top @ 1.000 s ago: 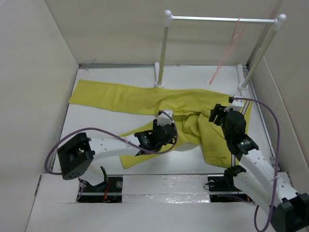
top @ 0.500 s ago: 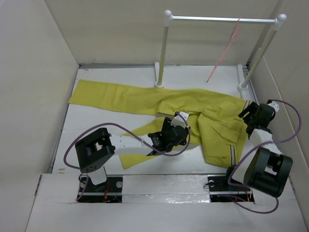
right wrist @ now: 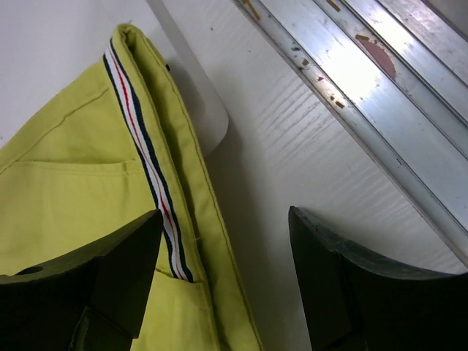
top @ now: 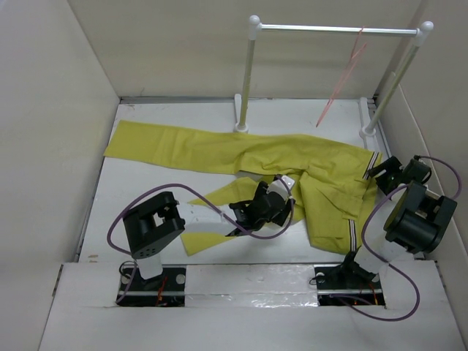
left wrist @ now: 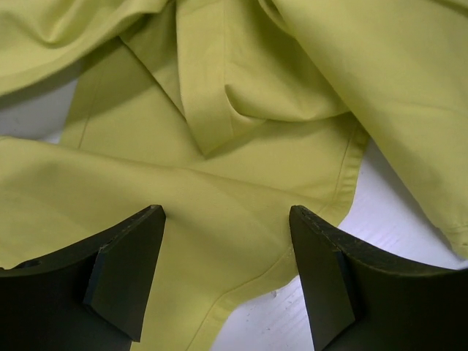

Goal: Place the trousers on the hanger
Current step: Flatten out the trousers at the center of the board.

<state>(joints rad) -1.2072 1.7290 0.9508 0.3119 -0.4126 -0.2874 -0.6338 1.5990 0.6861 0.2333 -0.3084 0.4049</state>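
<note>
Left jaws: spread wide, nothing between them. The dark, blunt, wedge-shaped fingers (left wrist: 124, 270) sit low over the trousers (left wrist: 219, 161), above a spot where a narrow folded flap meets a stitched hem. Whether they touch the cloth cannot be told.

Right jaws: also apart and holding nothing. One finger is over the waist end of the trousers and the other over bare counter (right wrist: 270, 168). The striped trim (right wrist: 146, 153), navy, white and red, runs along the garment's folded edge between them. Beyond it lies a ribbed metal track (right wrist: 365, 80) with a bright, scuffed surface.

Trousers: smooth, matte mustard-yellow cloth lying flat on the white counter. One leg stretches to the far left. The other is folded back toward the near edge, under the left arm (top: 197, 219). The waist end is rumpled at the right, just beside the right arm (top: 413, 212).

Hanger (top: 344, 77): thin pink wire, hooked just right of the middle of the metal rail (top: 336, 30) and hanging at a slant. It is clear of the trousers, which lie below it. The rail rests on two white posts (top: 247, 73).
</note>
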